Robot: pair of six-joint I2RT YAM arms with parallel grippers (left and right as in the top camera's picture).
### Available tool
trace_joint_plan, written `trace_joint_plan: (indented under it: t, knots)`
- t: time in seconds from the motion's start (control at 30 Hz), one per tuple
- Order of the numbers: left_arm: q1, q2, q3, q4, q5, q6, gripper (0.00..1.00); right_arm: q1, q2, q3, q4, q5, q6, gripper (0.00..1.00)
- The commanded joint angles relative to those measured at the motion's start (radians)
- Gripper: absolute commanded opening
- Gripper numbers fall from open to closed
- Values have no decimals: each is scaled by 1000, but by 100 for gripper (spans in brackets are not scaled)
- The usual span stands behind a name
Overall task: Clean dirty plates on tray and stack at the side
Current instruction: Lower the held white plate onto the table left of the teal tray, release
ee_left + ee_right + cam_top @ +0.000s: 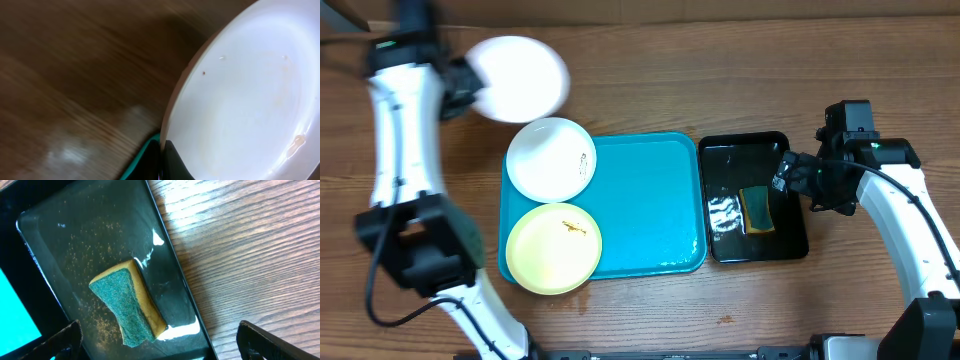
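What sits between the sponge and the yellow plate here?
In the overhead view, only part of the black tray and the bare right half of the turquoise tray lie between the sponge and the yellow plate.

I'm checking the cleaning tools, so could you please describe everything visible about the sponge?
The sponge is a rectangular block of yellow foam with a rough teal-green scouring layer facing up. It lies on the glossy floor of the black tray, among fine specks. Nothing grips it: the right gripper's fingers stand open above, not touching it.
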Motion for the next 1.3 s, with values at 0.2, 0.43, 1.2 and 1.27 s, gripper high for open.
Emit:
trace_joint_plan:
  t: [0.2, 0.43, 1.2, 1.27]
  knots:
    - [283, -2, -175, 127, 28, -35, 4, -3, 6, -5, 2, 5, -3, 100]
    - [322, -2, -329, 264, 30, -35, 4, -3, 6, -5, 2, 5, -3, 100]
    - [319, 0, -383, 305, 214, 99, 66, -3, 6, -5, 2, 5, -3, 100]
    - [309, 0, -374, 301, 321, 131, 59, -3, 6, -5, 2, 5, -3, 100]
